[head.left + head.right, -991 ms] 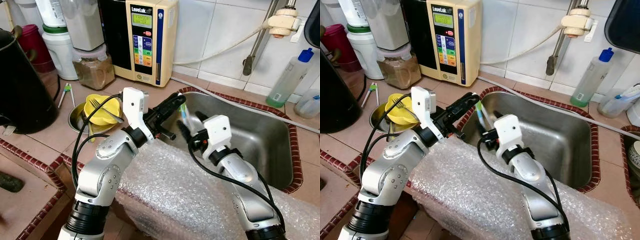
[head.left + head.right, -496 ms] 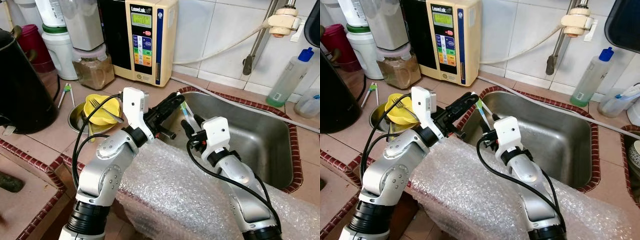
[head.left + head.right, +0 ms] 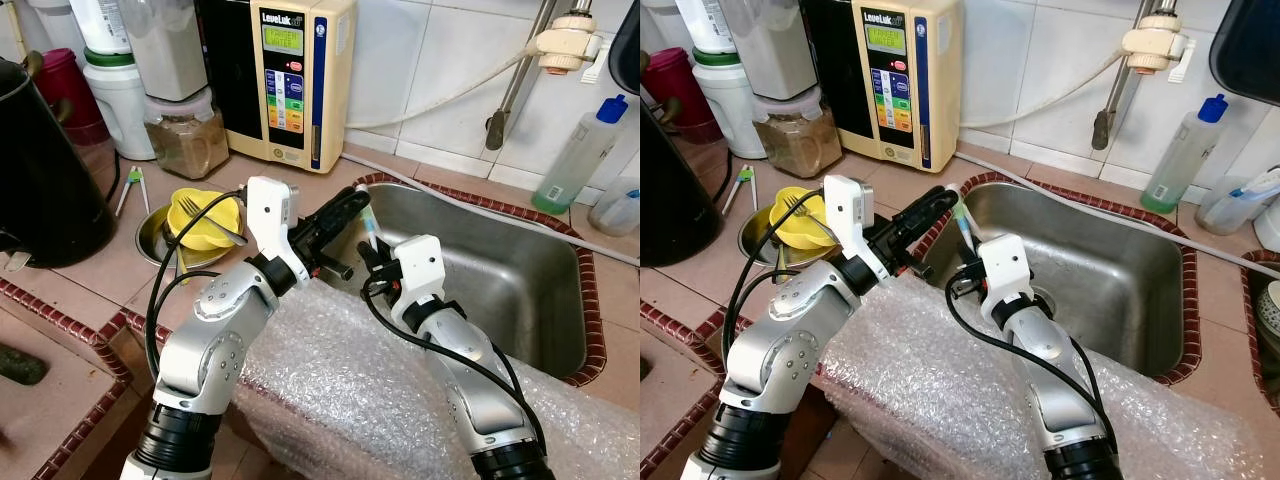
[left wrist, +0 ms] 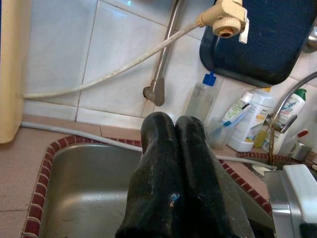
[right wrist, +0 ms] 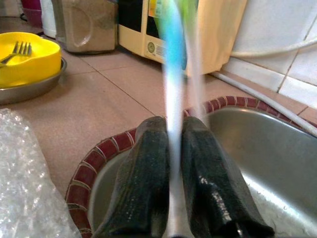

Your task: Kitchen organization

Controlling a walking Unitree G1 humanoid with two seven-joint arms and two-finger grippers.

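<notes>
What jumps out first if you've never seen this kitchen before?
The right gripper, over the steel sink's left end, clamps an upright blue-and-green pair of training chopsticks. The left gripper sits shut just beside it. On the counter to the left, a fork rests in a yellow bowl.

Yellow bowl [image 3: 205,220] with a fork [image 3: 212,220] on the counter — bubble wrap [image 3: 350,390] below, clear bottle [image 3: 575,160] by the wall.

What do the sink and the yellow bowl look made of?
The sink looks like brushed stainless steel: grey, with dull streaky reflections. The yellow bowl seems plastic: opaque, evenly coloured, soft sheen. It sits in a shiny metal dish.
</notes>
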